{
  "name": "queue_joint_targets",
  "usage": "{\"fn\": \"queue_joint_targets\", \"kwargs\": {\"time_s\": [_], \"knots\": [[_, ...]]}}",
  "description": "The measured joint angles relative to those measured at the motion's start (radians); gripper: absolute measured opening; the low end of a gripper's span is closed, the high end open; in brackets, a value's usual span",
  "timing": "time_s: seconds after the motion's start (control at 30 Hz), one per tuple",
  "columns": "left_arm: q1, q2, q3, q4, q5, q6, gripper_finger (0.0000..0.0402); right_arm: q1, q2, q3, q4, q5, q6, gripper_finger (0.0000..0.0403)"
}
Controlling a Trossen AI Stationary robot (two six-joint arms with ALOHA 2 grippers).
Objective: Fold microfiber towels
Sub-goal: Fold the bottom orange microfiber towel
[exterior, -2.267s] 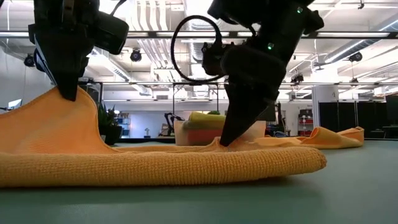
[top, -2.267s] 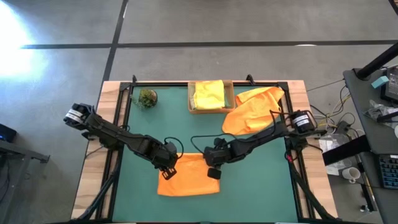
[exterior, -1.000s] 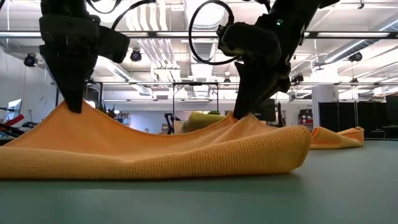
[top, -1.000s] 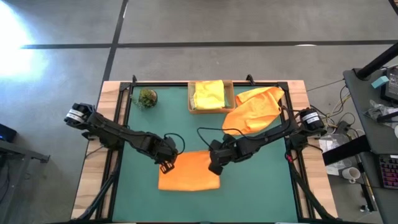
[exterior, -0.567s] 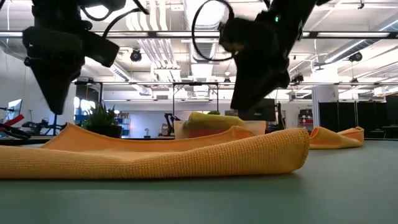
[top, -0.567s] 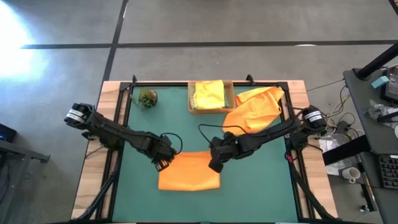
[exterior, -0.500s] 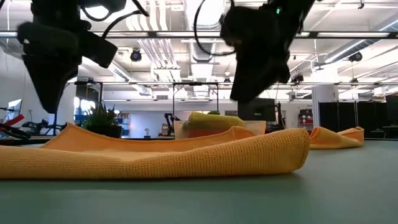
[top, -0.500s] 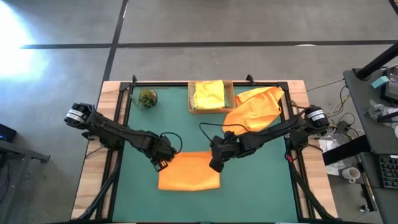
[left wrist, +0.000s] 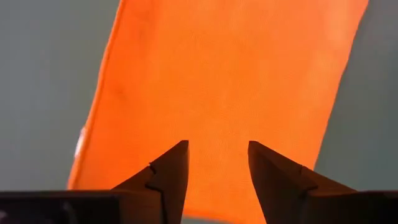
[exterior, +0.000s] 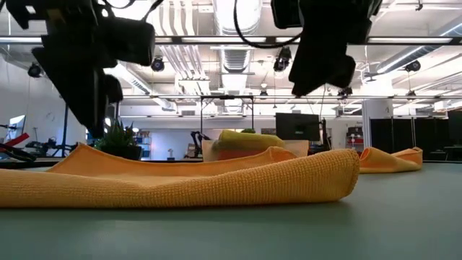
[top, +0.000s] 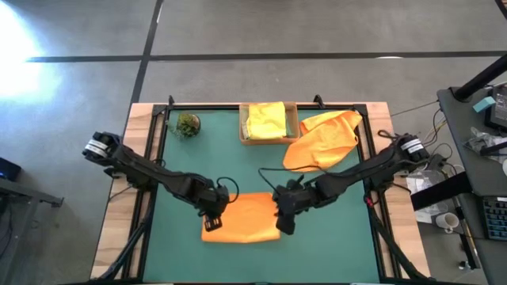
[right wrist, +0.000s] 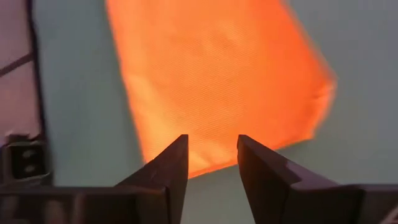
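Folded orange towel (top: 241, 218) flat on bench | left tool (top: 212, 214) at its left edge, parted, empty | right tool (top: 286, 224) at its right edge, parted, empty

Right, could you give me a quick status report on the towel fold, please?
Left gripper and right gripper open, above the folded orange towel. Towel flat on the mat. Nothing in the way.

1. A folded towel (top: 240, 227) lies flat on the tabletop (top: 333, 245), near its front edge.
2. A tray (top: 243, 136) holding another towel (top: 266, 120) sits at the back.
3. A third towel (top: 323, 141) lies right of the tray.
4. A plant (top: 188, 124) sits back left.
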Motion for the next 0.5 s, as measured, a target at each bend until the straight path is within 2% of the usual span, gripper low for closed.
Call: {"fn": "queue_joint_targets", "kwargs": {"time_s": [0.13,0.37,0.5], "knots": [[0.0,0.009,-0.044,0.051,0.0,-0.004,0.0119,0.003,0.061,-0.006,0.112,-0.107,-0.002,0.011],[0.0,0.008,-0.087,0.076,-0.001,-0.003,0.0013,0.003,0.187,-0.001,0.197,-0.254,-0.02,0.0038],[0.001,0.031,-0.092,0.069,-0.02,-0.001,0.0009,0.002,0.228,0.001,0.226,-0.287,-0.048,0.0011]]}}
